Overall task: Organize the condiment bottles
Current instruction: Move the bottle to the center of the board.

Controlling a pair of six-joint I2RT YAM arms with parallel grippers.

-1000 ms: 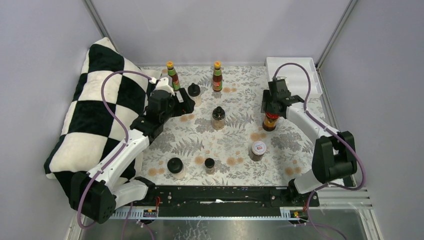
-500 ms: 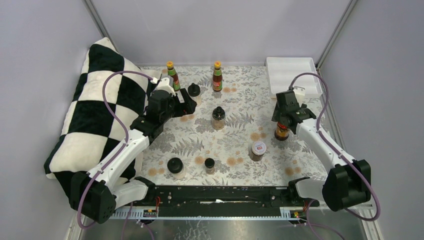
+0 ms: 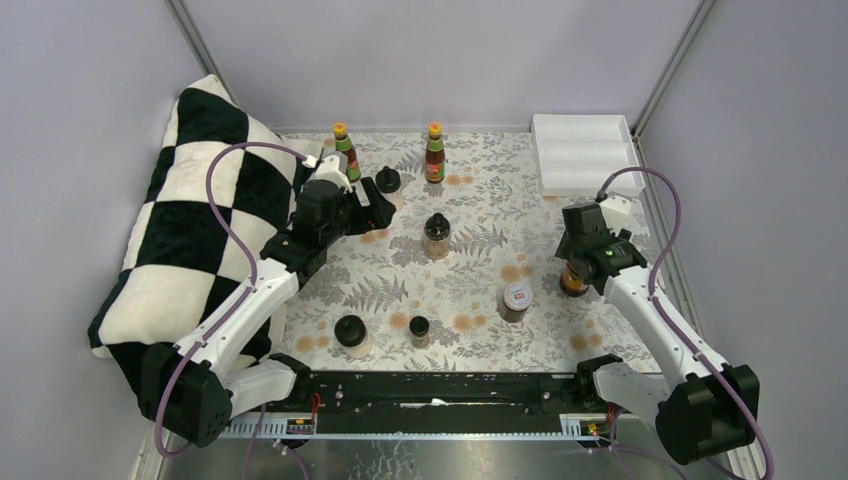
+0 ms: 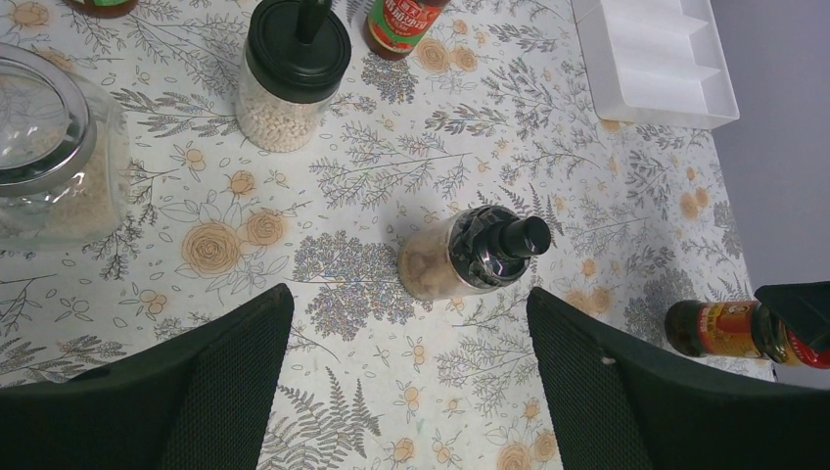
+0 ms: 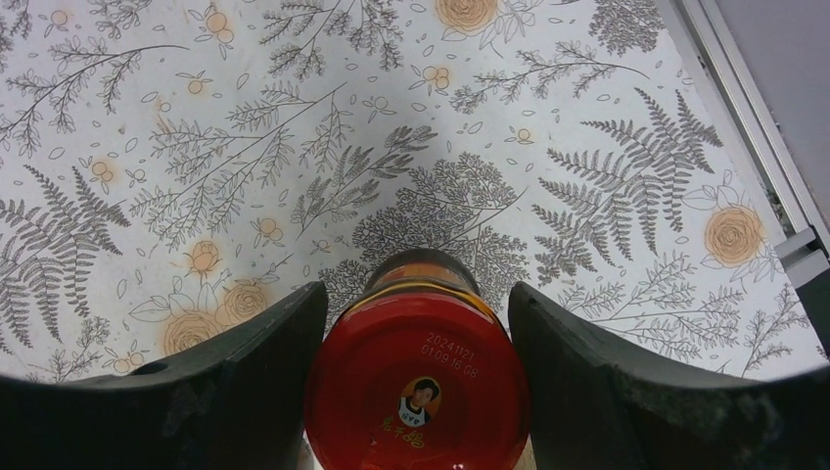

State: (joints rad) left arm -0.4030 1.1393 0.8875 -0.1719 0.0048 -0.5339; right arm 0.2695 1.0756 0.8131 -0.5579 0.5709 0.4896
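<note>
My right gripper (image 3: 578, 258) is shut on a red-lidded jar of dark sauce (image 3: 572, 281) and holds it upright at the right side of the floral cloth; in the right wrist view the red lid (image 5: 419, 384) sits between my fingers (image 5: 245, 372). My left gripper (image 3: 376, 204) is open and empty, above the cloth left of a black-capped jar (image 3: 437, 236), which also shows in the left wrist view (image 4: 468, 255). Two tall red-sauce bottles (image 3: 346, 153) (image 3: 434, 152) stand at the back. A black-lidded jar (image 3: 388, 182) stands between them.
A white-lidded jar (image 3: 517, 298) stands left of the held jar. Two black-lidded jars (image 3: 351, 333) (image 3: 419, 330) stand near the front. A white tray (image 3: 585, 152) lies at the back right. A checkered pillow (image 3: 190, 220) fills the left. A clear-lidded jar (image 4: 49, 147) is by my left gripper.
My right arm has carried the red-lidded jar toward the near right, away from the tray. The left arm has not moved.
</note>
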